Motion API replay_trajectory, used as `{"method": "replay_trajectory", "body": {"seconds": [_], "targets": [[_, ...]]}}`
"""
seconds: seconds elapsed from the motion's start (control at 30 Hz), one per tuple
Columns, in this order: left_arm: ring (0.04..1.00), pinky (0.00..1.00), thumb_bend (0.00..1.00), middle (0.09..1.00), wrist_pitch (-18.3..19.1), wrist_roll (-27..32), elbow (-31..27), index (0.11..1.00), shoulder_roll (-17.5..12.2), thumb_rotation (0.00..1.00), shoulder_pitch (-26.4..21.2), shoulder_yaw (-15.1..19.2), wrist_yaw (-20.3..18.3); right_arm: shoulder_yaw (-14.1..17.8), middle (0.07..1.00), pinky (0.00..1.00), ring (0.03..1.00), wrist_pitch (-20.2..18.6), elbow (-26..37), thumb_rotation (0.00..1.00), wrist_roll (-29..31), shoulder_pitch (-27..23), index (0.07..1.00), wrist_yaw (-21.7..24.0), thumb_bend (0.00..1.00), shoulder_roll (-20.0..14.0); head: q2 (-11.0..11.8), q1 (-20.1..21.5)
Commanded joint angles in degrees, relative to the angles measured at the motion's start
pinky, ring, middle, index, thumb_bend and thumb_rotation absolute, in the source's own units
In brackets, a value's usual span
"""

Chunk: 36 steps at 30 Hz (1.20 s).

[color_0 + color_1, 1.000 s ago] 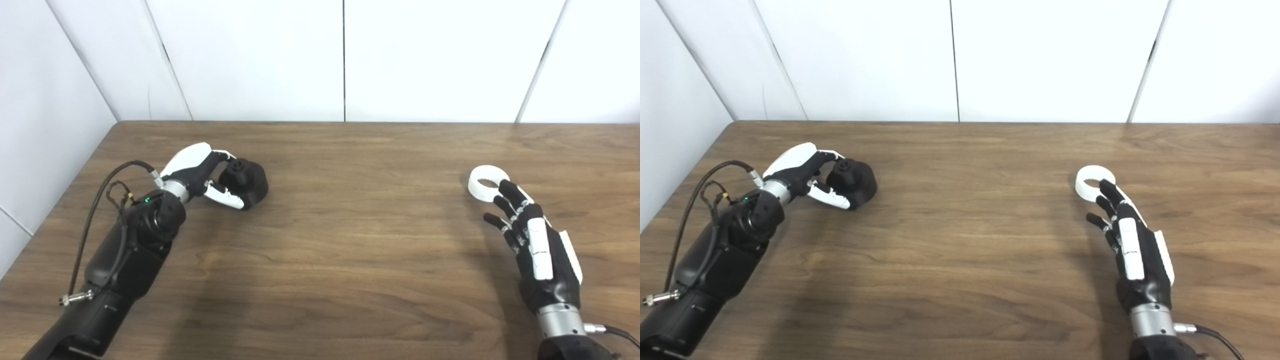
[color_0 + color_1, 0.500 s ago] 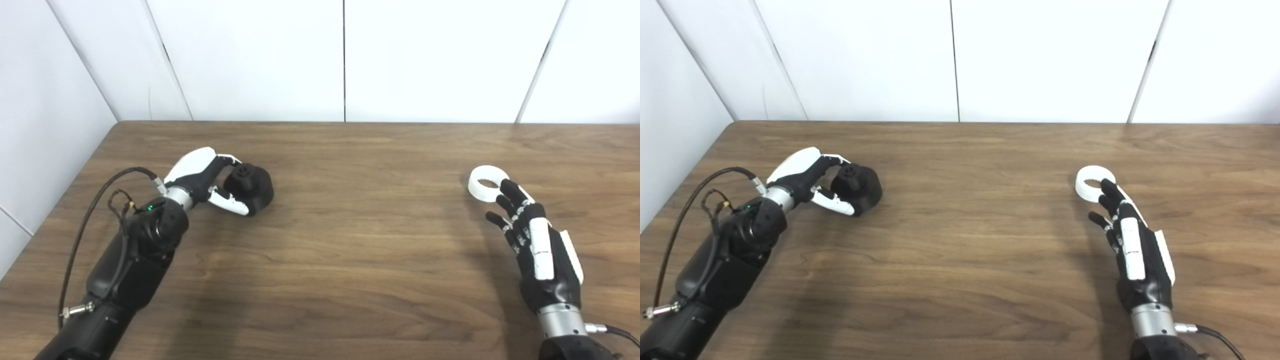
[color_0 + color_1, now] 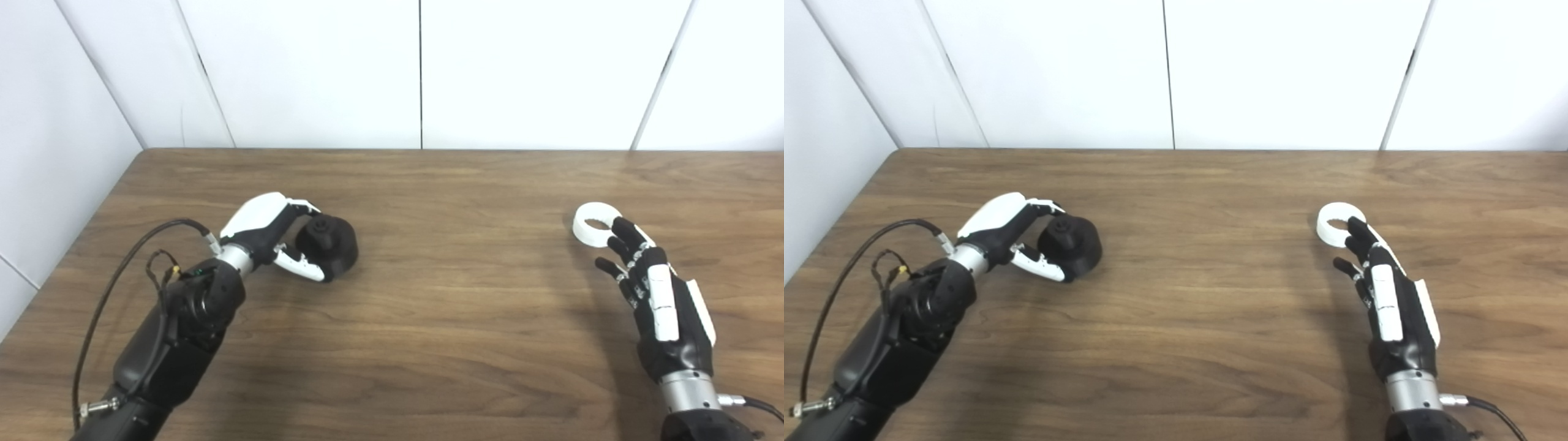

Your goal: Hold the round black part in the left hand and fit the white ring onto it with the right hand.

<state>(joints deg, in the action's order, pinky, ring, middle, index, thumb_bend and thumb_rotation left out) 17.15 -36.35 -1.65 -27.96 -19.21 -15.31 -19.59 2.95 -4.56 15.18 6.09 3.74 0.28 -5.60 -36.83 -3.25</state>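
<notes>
Left hand [image 3: 269, 236] grips the round black part [image 3: 327, 245]; right hand [image 3: 658, 288], fingers apart, hovers near the white ring [image 3: 595, 224].

- The left arm [image 3: 174, 331] comes in from the bottom left and reaches up across the picture.
- The left hand [image 3: 269, 229] is curled, with fingers on top and thumb below, closed on the round black part [image 3: 327, 244].
- The right arm comes in from the bottom right, its silver wrist [image 3: 691, 391] pointing up.
- The right hand [image 3: 658, 303] is on edge, thumb side up, with its fingers [image 3: 623, 236] spread a little and holding nothing.
</notes>
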Motion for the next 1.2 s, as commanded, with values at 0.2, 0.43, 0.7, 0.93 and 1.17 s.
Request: {"method": "replay_trajectory", "body": {"seconds": [0.2, 0.43, 0.7, 0.93, 1.17], "targets": [[0.959, 0.86, 0.83, 0.909, 0.35, -0.74, -8.73, 0.727, 0.19, 0.26, 0.13, -1.76, -4.10, -0.22, 0.922, 0.82, 0.928, -0.06, 2.38, 0.94, -0.21, 1.42, 0.870, 0.10, 0.54, 1.06, -0.21, 0.19], [0.954, 0.85, 0.84, 0.907, 0.61, -2.30, -13.96, 0.727, 1.79, 0.27, 1.95, -3.81, -6.26, -0.35, 0.921, 0.82, 0.927, -0.29, 2.61, 0.95, -0.48, 1.47, 0.872, 0.09, 0.54, 1.22, -0.37, 0.66], [0.954, 0.87, 0.87, 0.903, -2.19, -2.79, -17.57, 0.714, 3.55, 0.29, 4.74, -5.50, -6.81, -0.47, 0.925, 0.83, 0.931, -1.21, 3.54, 0.94, -0.61, 1.60, 0.873, -0.05, 0.56, 1.32, -0.70, 0.97], [0.966, 0.88, 0.88, 0.903, -3.16, -3.42, -19.54, 0.709, 5.33, 0.30, 6.38, -6.47, -7.70, -0.49, 0.918, 0.82, 0.926, -1.61, 3.88, 0.94, -0.94, 1.53, 0.869, -0.26, 0.56, 1.38, -0.87, 1.22], [0.961, 0.87, 0.88, 0.903, -3.75, -4.71, -22.21, 0.703, 7.11, 0.29, 8.18, -7.67, -8.55, -0.62, 0.917, 0.81, 0.923, -2.58, 4.81, 0.94, -1.46, 1.59, 0.867, -0.49, 0.57, 1.40, -1.22, 1.84]]}}
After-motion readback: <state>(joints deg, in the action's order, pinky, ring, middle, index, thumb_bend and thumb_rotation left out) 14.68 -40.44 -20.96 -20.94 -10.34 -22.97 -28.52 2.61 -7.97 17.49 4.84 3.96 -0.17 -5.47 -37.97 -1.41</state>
